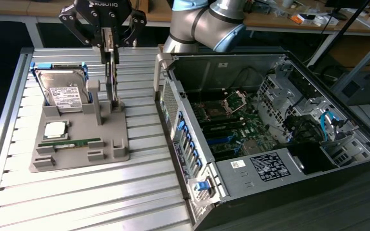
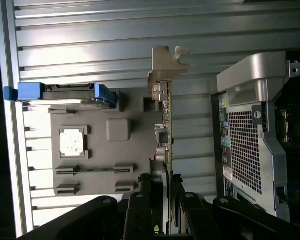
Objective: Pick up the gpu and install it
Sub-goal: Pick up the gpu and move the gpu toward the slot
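The gpu [image 1: 112, 82] is a thin dark card standing on edge, its lower end down between the posts of the grey holder tray [image 1: 111, 144]. My gripper [image 1: 110, 48] comes down from above and is shut on the card's upper edge. In the wrist view the gpu [image 2: 166, 125] runs edge-on away from my gripper [image 2: 166, 195], ending in its silver bracket [image 2: 167, 65]. I cannot tell whether the card still rests in its slot.
On the holder tray [image 2: 134, 145] stand a hard drive [image 1: 66, 91] in blue rails, a processor chip [image 1: 55, 128] and a green memory stick [image 1: 69, 143]. The open computer case [image 1: 249, 120] lies at the exterior view's right, its motherboard [image 1: 233, 120] exposed.
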`<state>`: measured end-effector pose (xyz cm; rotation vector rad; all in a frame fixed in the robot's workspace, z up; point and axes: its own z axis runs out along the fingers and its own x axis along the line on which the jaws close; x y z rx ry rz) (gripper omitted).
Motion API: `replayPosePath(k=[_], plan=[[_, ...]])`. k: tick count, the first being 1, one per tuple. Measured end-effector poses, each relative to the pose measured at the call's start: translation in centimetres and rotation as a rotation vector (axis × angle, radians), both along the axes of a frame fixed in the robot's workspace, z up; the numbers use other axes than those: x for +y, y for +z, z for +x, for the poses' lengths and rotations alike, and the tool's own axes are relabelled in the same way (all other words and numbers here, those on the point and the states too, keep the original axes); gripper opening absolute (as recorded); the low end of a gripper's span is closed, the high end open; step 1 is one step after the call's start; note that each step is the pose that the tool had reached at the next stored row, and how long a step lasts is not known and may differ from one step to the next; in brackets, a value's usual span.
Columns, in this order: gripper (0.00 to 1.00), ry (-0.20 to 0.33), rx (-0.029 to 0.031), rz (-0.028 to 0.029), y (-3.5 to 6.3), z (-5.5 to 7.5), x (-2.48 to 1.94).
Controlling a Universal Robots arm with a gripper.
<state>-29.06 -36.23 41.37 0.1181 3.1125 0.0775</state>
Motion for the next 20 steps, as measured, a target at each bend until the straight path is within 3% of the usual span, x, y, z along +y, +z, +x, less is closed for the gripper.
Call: replayPosePath(k=[20], plan=[[0.27, 0.000, 0.0000, 0.0007, 1.09, 0.0, 0.00]])
